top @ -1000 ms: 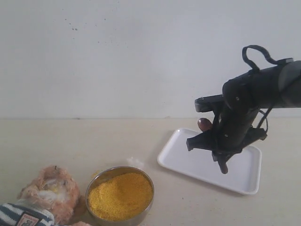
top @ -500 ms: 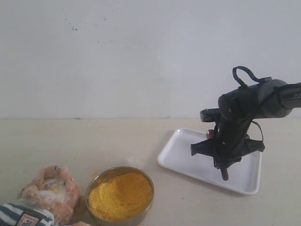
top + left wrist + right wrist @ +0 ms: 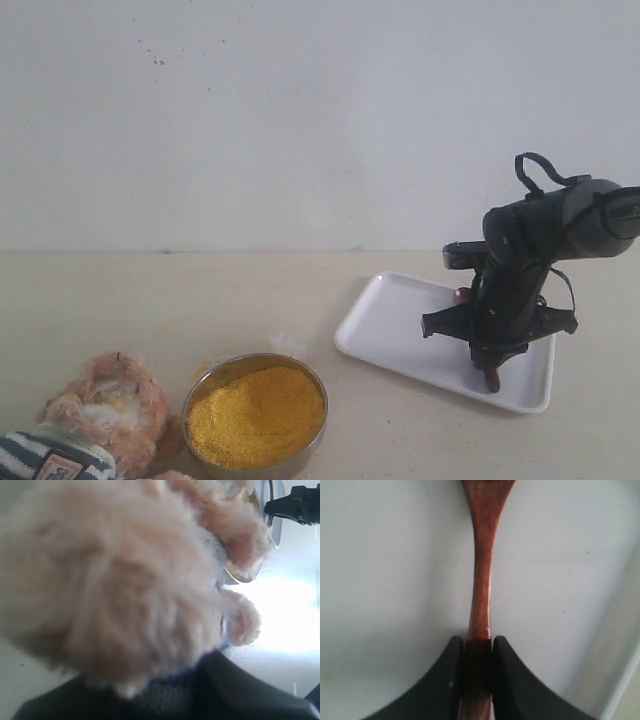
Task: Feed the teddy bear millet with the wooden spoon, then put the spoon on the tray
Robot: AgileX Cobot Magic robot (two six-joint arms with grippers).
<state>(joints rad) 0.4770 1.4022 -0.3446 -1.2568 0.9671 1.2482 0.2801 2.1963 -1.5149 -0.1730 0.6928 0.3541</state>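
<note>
Right claw (image 3: 478,644): pinching wooden spoon (image 3: 482,575) handle, low over tray (image 3: 384,322), perhaps touching. Step: placing spoon. Next: settle, then release.

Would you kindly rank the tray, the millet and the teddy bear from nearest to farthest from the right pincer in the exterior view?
1. Tray, directly beneath the right pincer.
2. Millet, lower centre-left.
3. Teddy bear, bottom-left corner.
</note>
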